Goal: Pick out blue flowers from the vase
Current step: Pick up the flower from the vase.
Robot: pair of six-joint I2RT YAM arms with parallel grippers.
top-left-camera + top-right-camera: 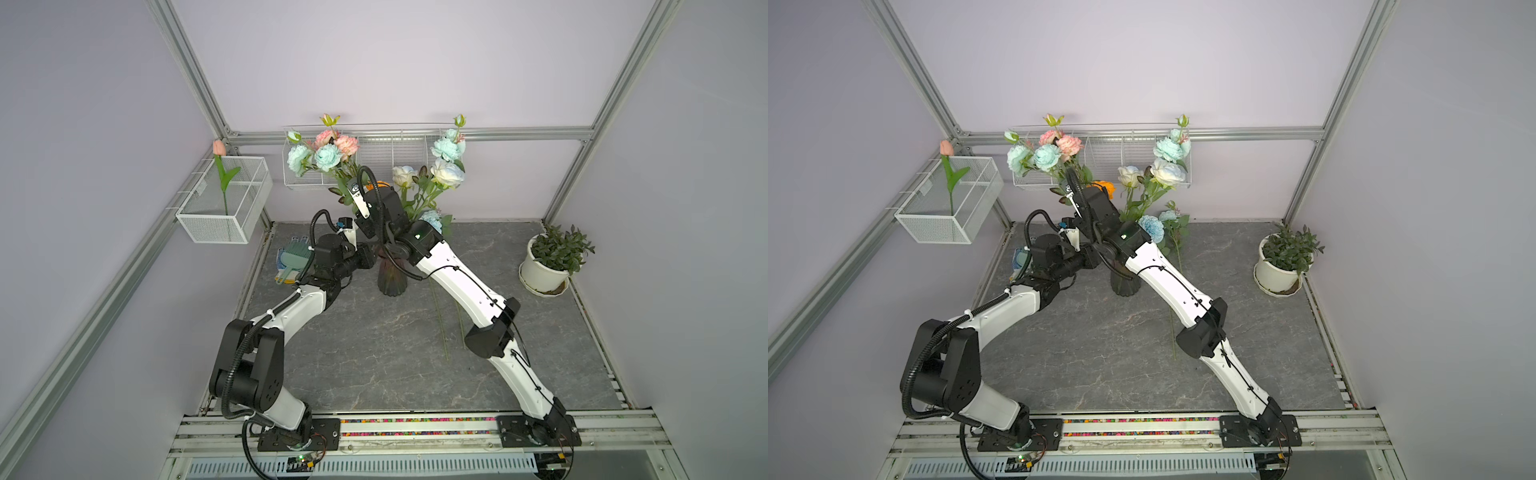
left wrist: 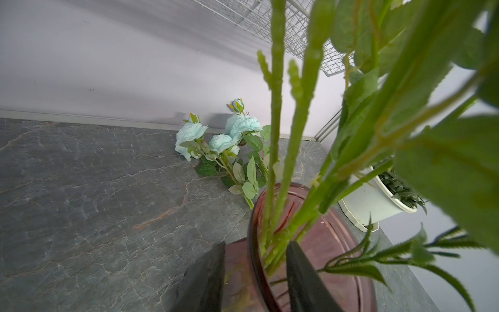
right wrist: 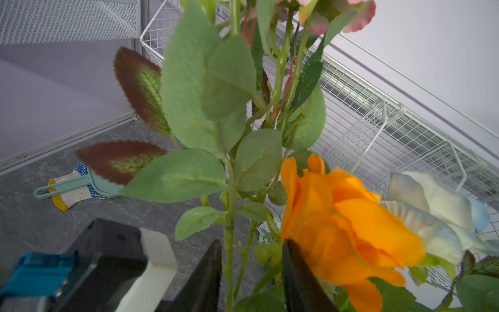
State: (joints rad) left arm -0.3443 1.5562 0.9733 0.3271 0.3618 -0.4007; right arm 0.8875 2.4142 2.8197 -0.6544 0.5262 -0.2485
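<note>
**Bimanual flower sorting, both arms at the vase (image 1: 390, 278).** Blue flowers (image 1: 328, 157) stand in the vase in 2 clusters, with aqua heads to 1 side and blue-tinged white roses to the other. A loose spray (image 2: 216, 137) lies on the table (image 1: 374, 365) just beyond the vase.

- **Left gripper (image 2: 256, 244):** the fingers are apart and astride the glass rim, 1 outside and 1 over the mouth. Whether they press the glass cannot be told.
- **Right gripper (image 3: 251, 241):** the fingers are spread with 2 thin stems (image 3: 229, 259) between them, neither visibly pinched (which heads these stems bear cannot be traced).

**Handling, as judged:** the flowers look light, with springy stems, soft fabric heads that would crush, and leaves likely to snag neighbours. The best hold is bare stem just above the rim. The vase looks smooth and easily tipped, so it wants steadying during a pull.

**Views:** both top views show most heads yet hide both sets of fingers behind arms and foliage. Only the left wrist view shows the rim and the loose spray's 3 heads. Only the right wrist view shows the orange rose (image 3: 337, 229) just beside 1 finger.
</note>
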